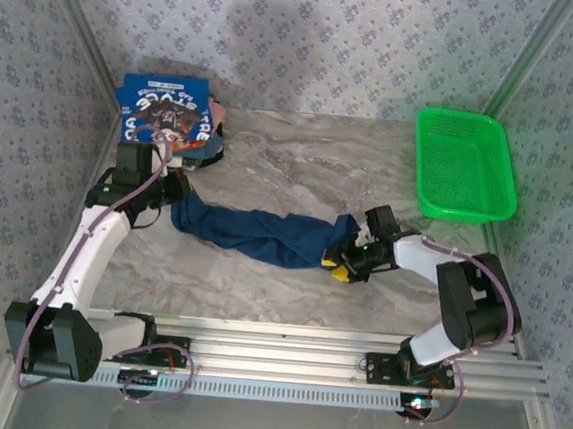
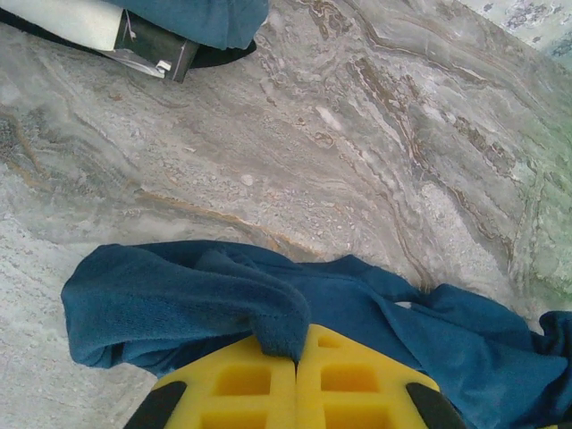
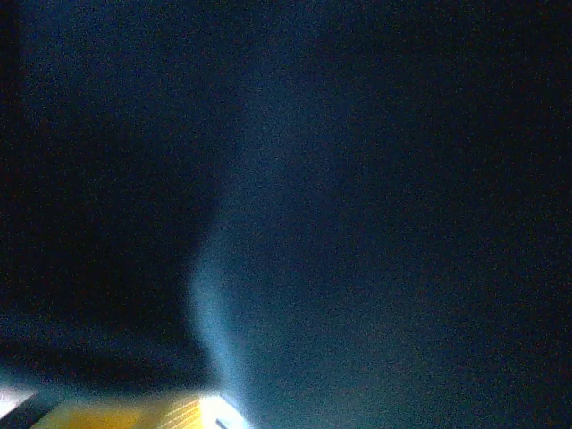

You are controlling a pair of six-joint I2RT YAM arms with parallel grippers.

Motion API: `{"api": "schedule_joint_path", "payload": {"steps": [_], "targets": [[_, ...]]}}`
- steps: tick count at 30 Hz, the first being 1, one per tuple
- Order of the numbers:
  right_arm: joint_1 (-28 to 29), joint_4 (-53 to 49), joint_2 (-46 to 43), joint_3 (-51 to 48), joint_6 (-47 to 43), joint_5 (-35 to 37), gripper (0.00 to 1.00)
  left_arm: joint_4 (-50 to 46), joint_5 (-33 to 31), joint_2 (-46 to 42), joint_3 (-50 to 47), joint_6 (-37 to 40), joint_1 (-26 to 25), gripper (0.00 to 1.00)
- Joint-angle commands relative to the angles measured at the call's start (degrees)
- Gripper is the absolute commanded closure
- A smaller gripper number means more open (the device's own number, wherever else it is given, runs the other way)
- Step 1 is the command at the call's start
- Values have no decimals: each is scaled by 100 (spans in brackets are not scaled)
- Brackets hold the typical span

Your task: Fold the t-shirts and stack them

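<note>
Several shirts: dark shirt point(image 1: 265, 235) stretched left-right mid-frame, printed shirt point(image 1: 163, 111) on a stack of folded ones upper left. The left gripper point(image 2: 297, 347) pinches the dark shirt; I cannot tell for the right gripper point(image 1: 348, 258).

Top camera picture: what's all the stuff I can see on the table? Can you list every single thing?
dark blue t-shirt: one, navy, bunched into a long roll across the middle of the table, stretched between the two grippers
bright blue t-shirt: one, blue with white letters, folded on top of a stack of other folded shirts at the far left corner
basket: one, green mesh, far right corner
table: one, grey marble pattern
left gripper: one, yellow fingers, shut on the left end of the dark blue t-shirt
right gripper: one, at the shirt's right end; cloth partly hides its yellow fingers, so its grip is unclear
</note>
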Motion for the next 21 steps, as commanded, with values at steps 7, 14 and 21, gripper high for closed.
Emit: {"api": "schedule_joint_path", "payload": {"steps": [7,14,21], "targets": [[-156,-579,402,687,-658,254,52,-7,-30,-210,-74,192,-15,100],[-168,-898,90,546,-777,331,49,-28,-76,-223,-60,234,-4,100],[-313,-252,176,254,-638,352,48,12,-66,-179,-52,236,-5,100]]}}
